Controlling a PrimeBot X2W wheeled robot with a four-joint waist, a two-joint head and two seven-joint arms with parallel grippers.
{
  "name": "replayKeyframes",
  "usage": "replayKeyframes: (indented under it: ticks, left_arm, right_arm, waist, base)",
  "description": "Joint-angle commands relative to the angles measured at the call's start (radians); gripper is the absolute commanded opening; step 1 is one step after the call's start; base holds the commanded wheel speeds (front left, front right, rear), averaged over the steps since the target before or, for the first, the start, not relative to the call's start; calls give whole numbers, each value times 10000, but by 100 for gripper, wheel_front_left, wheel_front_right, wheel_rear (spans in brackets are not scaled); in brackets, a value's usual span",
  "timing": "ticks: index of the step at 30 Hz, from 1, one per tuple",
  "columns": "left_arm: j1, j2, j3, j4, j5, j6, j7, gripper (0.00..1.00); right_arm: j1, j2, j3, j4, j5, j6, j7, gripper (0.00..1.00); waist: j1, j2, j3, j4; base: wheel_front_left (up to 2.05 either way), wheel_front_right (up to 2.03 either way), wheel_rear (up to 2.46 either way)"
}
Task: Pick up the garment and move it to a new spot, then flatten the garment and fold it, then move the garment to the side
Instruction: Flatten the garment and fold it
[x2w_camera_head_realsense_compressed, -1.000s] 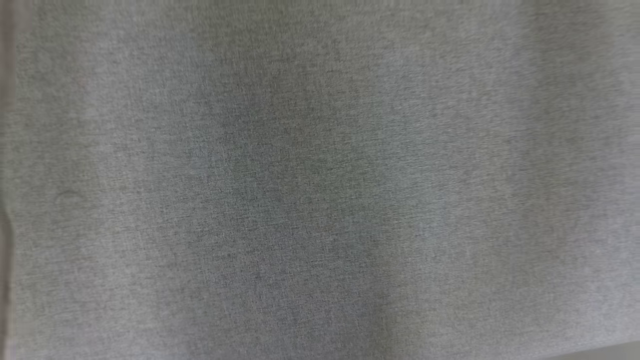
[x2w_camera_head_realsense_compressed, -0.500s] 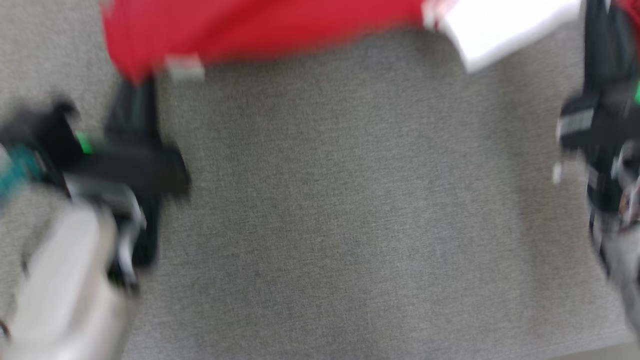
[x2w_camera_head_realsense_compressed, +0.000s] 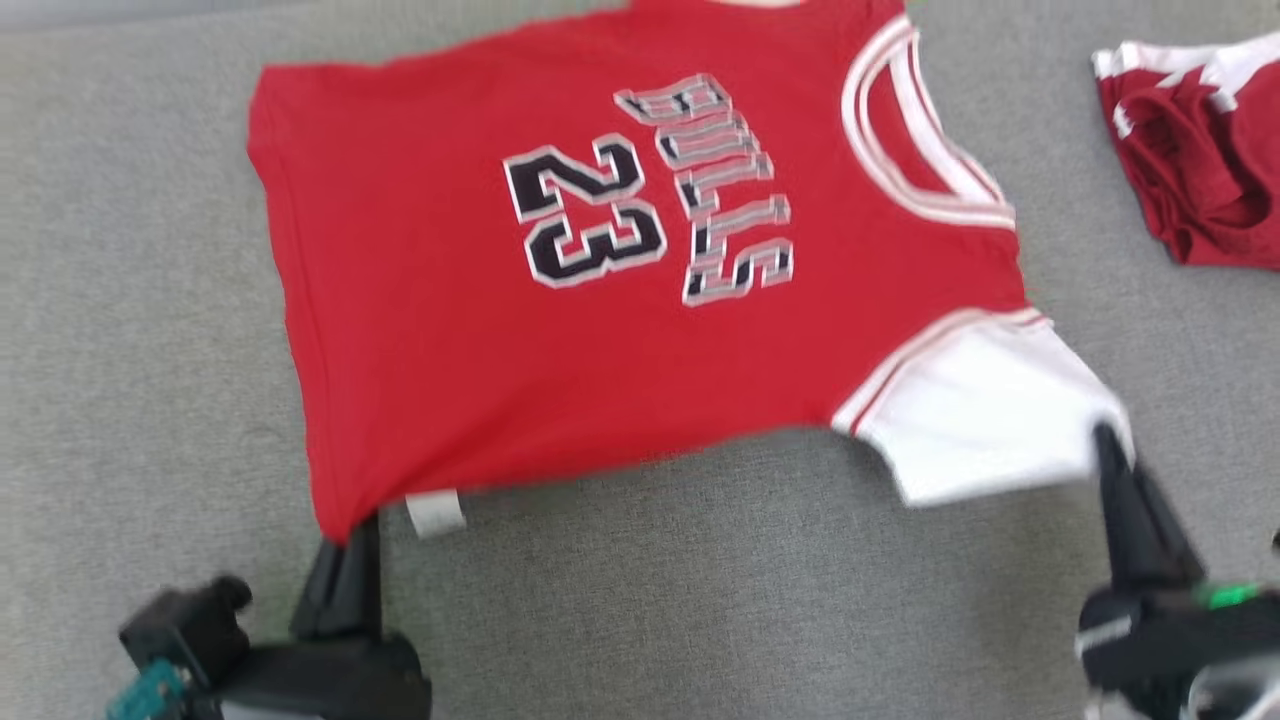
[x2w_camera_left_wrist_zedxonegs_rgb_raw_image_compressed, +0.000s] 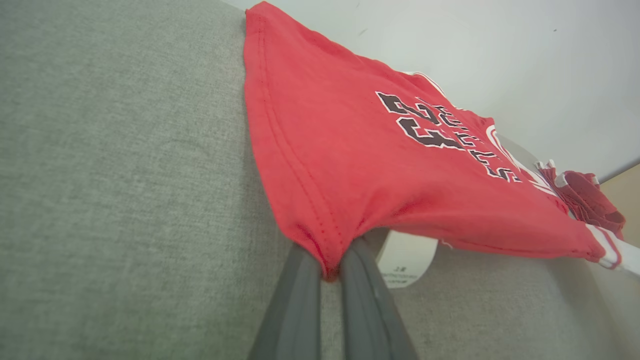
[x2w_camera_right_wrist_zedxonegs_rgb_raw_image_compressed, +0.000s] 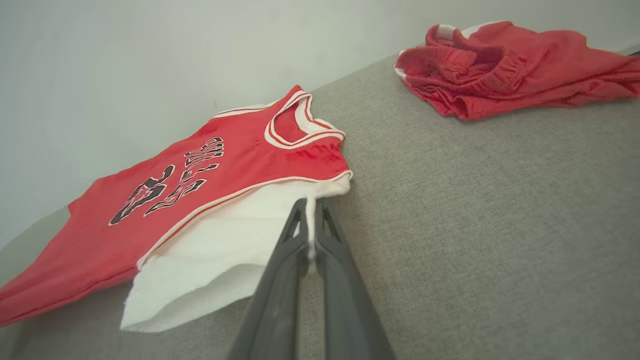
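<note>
fingers (x2w_camera_left_wrist_zedxonegs_rgb_raw_image_compressed: 295, 310): both pairs clenched on cloth. your left gripper (x2w_camera_left_wrist_zedxonegs_rgb_raw_image_compressed: 327, 270) pinches a hem corner of the jersey (x2w_camera_left_wrist_zedxonegs_rgb_raw_image_compressed: 350, 165); your right gripper (x2w_camera_right_wrist_zedxonegs_rgb_raw_image_compressed: 310, 205) pinches the edge of its white sleeve (x2w_camera_right_wrist_zedxonegs_rgb_raw_image_compressed: 225, 240).
jersey: spread print-up on the grey surface (x2w_camera_head_realsense_compressed: 700, 600), running away from both sets of tips, near edge lifted a little at each pinch.
step: looks like flattening. draw the two pinches apart evenly and low until the near edge is taut, then lay it down before you let go.
watch: care label (x2w_camera_head_realsense_compressed: 437, 513) hangs just beside the left tips; let it land underneath.
beyond: red shorts (x2w_camera_head_realsense_compressed: 1190, 170) lie well past the right tips; keep apart.
</note>
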Motion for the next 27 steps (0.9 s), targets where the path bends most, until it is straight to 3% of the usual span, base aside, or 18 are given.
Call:
replayKeyframes:
  ticks: [1, 11, 17, 27]
  left_arm:
    - [412, -68, 6, 15, 1, 3, -102, 0]
    - [1400, 59, 457, 75, -80, -210, -169, 0]
    - [1749, 122, 468, 272, -202, -246, -101, 0]
    - [1280, 156, 187, 397, -8, -417, 40, 0]
  right_arm:
    - [541, 180, -146, -163, -116, -25, 178, 0]
    - [2542, 948, -255, -681, -565, -25, 950, 0]
    - [3439, 1059, -128, -850, -691, -25, 1399, 0]
    - [2246, 1094, -280, -1198, -481, -25, 1372, 0]
  waist:
    - [3, 2, -302, 43]
    - [3, 2, -840, 125]
    - [3, 2, -954, 58]
    - [3, 2, -1120, 104]
  base:
    - [0, 0, 0]
    - [0, 0, 0]
    - [0, 0, 0]
    - [0, 0, 0]
